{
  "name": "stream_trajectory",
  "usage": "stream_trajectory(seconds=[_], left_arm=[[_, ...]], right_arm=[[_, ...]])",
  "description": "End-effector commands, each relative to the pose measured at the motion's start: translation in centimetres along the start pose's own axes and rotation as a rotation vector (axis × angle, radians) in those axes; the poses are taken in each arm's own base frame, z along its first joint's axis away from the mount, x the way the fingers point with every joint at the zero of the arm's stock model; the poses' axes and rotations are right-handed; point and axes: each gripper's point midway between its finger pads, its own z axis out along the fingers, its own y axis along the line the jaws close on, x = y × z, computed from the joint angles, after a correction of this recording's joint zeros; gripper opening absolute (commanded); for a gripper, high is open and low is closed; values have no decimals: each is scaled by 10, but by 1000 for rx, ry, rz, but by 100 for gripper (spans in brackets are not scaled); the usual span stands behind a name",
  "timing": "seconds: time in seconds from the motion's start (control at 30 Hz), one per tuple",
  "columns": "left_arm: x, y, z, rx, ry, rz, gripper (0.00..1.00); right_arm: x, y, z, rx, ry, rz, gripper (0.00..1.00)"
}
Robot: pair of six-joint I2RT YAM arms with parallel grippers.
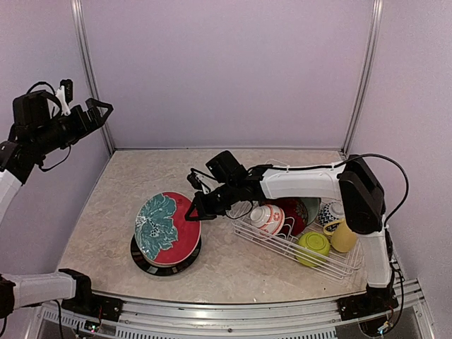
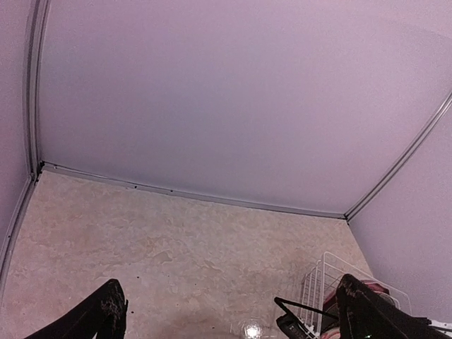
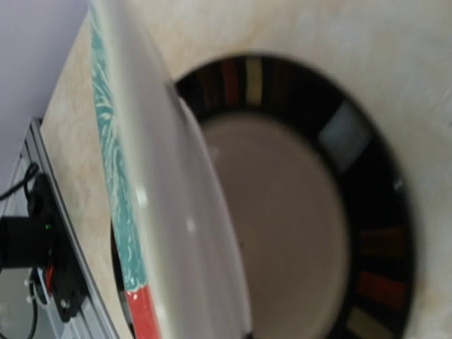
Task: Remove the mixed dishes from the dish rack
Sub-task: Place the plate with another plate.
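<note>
From above, the right pincer (image 1: 192, 210) is pressed together on the right rim of the red-and-teal floral plate (image 1: 167, 227). The plate tilts steeply, its lower edge down on the black-rimmed plate (image 1: 167, 263), which lies flat on the desk (image 1: 233, 265) just below the pincer. Behind that pincer, under its arm, stands the dish rack (image 1: 339, 265). In it are a red-white bowl (image 1: 268, 217) nearest the pincer, then a lime green bowl (image 1: 313, 244), a blue-white bowl (image 1: 330, 214) and a pale yellow mug (image 1: 344, 238) farther off. The left pincer (image 1: 101, 113) hangs high by the left wall, spread wide and holding nothing, well apart from every dish.

From the left wrist, the left pincer (image 2: 233, 321) shows both dark fingers (image 2: 99, 318) far apart, with the bare desk (image 2: 162, 240) ahead of them and a corner of the dish rack (image 2: 330, 272) beside the right finger.

From the right wrist, the floral plate (image 3: 176, 212) fills the view edge-on, white underside toward the camera, with the black-rimmed plate (image 3: 371, 212) lying beyond it. The pincer's own fingers are out of sight.
</note>
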Motion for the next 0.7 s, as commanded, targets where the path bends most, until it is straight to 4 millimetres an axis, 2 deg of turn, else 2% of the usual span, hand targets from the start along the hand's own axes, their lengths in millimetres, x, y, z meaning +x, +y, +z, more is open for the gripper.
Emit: stream_trajectory(seconds=[0.0,0.17,0.27,0.4,0.5,0.67], left_arm=[[6,7,6,-19,2,67,99],[9,21,14,-54,18,51,99],[13,14,18,-8,39,49,99],[22,22,30,-3,73,27,99],[30,23,42,6,128,18,99],[38,25,48,7,161,3,99]], right_arm=[[-20,51,-2,-175,-49,-54,0],[-8,44,4,-157,-20,-44,1],[-2,35,5,-126,-15,-45,9],[2,22,14,-108,6,-24,17],[1,8,17,-62,10,-23,25],[-5,-3,13,53,20,-56,34]])
